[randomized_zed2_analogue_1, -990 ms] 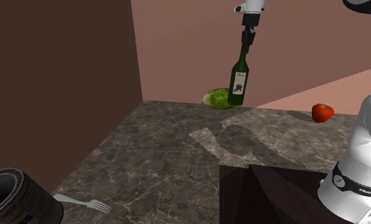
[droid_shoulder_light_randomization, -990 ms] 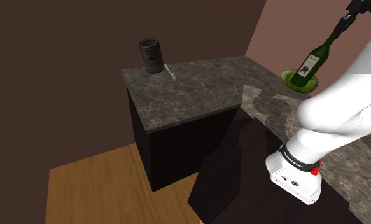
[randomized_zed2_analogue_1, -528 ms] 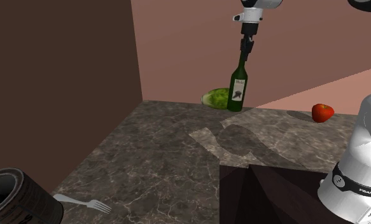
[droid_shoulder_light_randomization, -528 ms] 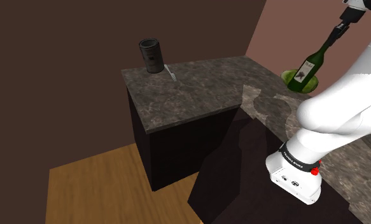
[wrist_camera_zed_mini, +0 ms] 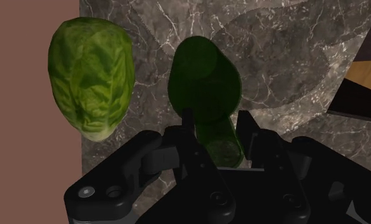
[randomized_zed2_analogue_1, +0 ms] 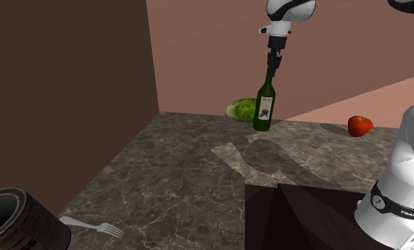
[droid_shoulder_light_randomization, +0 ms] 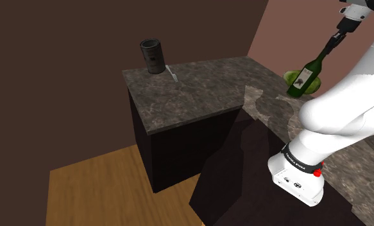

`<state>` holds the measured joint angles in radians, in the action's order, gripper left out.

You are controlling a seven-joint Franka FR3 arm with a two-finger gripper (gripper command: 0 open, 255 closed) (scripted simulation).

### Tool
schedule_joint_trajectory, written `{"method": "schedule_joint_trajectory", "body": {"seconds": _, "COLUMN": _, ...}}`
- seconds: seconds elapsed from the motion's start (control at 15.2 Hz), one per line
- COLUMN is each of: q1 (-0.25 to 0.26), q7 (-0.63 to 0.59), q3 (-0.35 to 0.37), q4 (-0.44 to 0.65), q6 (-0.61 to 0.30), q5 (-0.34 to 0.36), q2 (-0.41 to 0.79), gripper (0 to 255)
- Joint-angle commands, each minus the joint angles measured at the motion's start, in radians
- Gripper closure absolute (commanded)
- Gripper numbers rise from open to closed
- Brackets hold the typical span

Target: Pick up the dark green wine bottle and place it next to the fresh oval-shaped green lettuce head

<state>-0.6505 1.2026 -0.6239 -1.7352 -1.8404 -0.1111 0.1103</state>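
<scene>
Placing step; the gripper clamps the neck of the wine bottle; it stands upright just beside the lettuce at the far edge of the counter; next, seat the base, then let go and lift clear.

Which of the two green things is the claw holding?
The tall dark green wine bottle, clasped at its neck by the claw; the rounder, lighter green lettuce head lies untouched beside it.
</scene>
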Motion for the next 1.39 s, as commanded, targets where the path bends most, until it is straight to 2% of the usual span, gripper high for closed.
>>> {"method": "schedule_joint_trajectory", "body": {"seconds": 0.0, "q1": 0.001, "q7": 0.001, "q3": 0.001, "q4": -0.026, "q6": -0.030, "q5": -0.003, "q2": 0.002, "gripper": 255}}
{"method": "schedule_joint_trajectory", "body": {"seconds": 0.46, "q1": 0.001, "q7": 0.012, "q3": 0.004, "q4": -0.098, "q6": -0.113, "q5": -0.015, "q2": 0.017, "gripper": 255}}
{"method": "schedule_joint_trajectory", "body": {"seconds": 0.92, "q1": 0.001, "q7": 0.012, "q3": 0.004, "q4": -0.098, "q6": -0.113, "q5": -0.015, "q2": 0.017, "gripper": 255}}
{"method": "schedule_joint_trajectory", "body": {"seconds": 0.99, "q1": 0.001, "q7": 0.012, "q3": 0.004, "q4": -0.098, "q6": -0.113, "q5": -0.015, "q2": 0.017, "gripper": 0}}
{"method": "schedule_joint_trajectory", "body": {"seconds": 1.32, "q1": 0.001, "q7": 0.012, "q3": 0.004, "q4": -0.098, "q6": -0.113, "q5": -0.015, "q2": 0.017, "gripper": 0}}
